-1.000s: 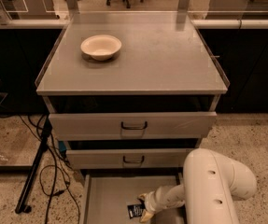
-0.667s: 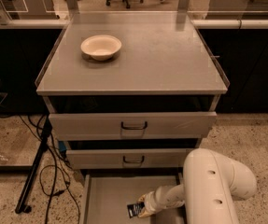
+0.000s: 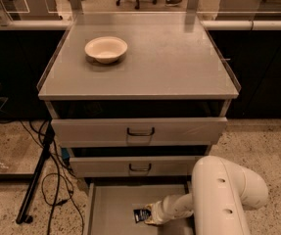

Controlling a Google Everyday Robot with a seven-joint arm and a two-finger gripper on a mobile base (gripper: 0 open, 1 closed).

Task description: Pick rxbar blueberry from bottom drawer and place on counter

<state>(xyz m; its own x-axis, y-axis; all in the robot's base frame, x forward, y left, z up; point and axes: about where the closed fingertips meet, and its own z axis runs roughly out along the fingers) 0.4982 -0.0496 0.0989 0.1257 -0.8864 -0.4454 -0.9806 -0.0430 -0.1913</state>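
Below the grey bench [image 3: 169,58] we found the rxbar blueberry [image 3: 140,215] lying in the bottom drawer [image 3: 110,207], with the tool [image 3: 152,214] right against it; its jaws were shut. We judged the bar light, slippery and crushable, best pinched across its narrow width.

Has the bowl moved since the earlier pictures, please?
No: the bowl sits at the same spot on the counter; the gripper is down in the bottom drawer.

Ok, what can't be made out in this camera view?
- rxbar blueberry: right end hidden at the tool, which sits beside it in the bottom drawer; lettering too small to read.
- Bottom drawer front: cut off by the lower edge; right side hidden by the arm.
- Upper drawers: insides dark, overhung by the counter.
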